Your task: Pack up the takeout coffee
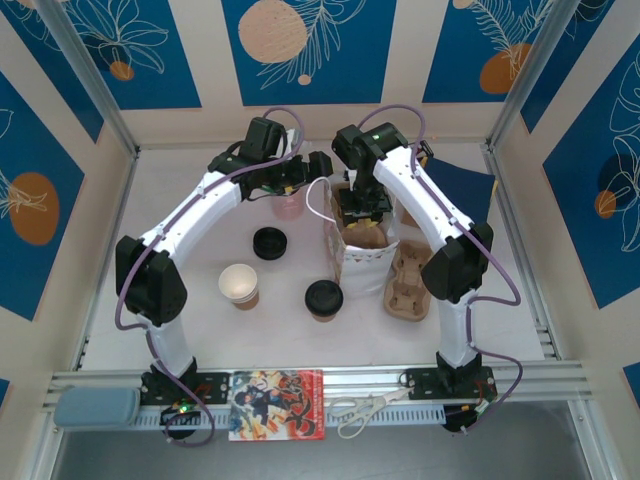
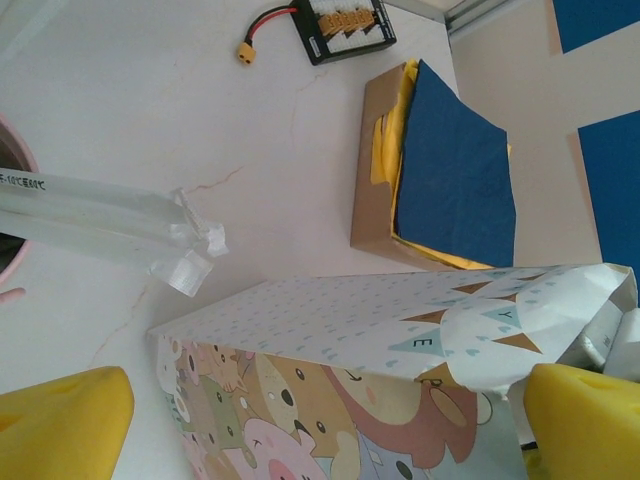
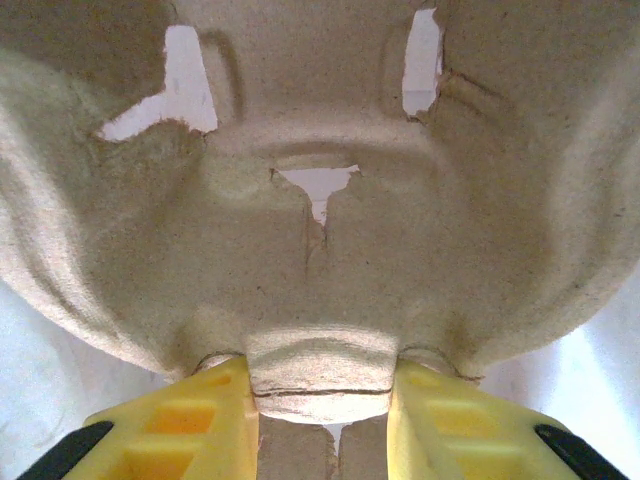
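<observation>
Standing upright on the table (image 1: 200, 240), mouth open, unlidded: cup (image 1: 240, 285), at 9 o'clock of the bag (image 1: 355, 258), apart from everything and untouched by either arm.

Handling, as judged: light, thin paper wall, easily dented or ovalled under a hard squeeze. The rolled white rim is the stiffest part. The kraft outside offers fair friction. Whether it holds liquid cannot be told, so keep it level. The best hold is across the body just under the rim, with gentle pressure. Hooking one finger inside the rim is a second choice.

Tools:
- Left gripper (image 2: 330, 390): spread wide, holding nothing, by the pink cup (image 1: 287, 205) at 11 o'clock of the bag.
- Right gripper (image 3: 322, 385): pinching the edge tab of a pulp carrier (image 3: 320, 250), over the bag mouth.

Count:
- Open cups: one.
- Lidded cup (image 1: 323, 298): one, at 7 o'clock of the bag.
- Black lids: two, one on that cup and one loose lid (image 1: 268, 243) at 1 o'clock of the open cup.
- Carriers: two, one held and a second carrier (image 1: 408, 285) lying at 4 o'clock of the bag.
- Bags: one.
- Pink cups: one.
</observation>
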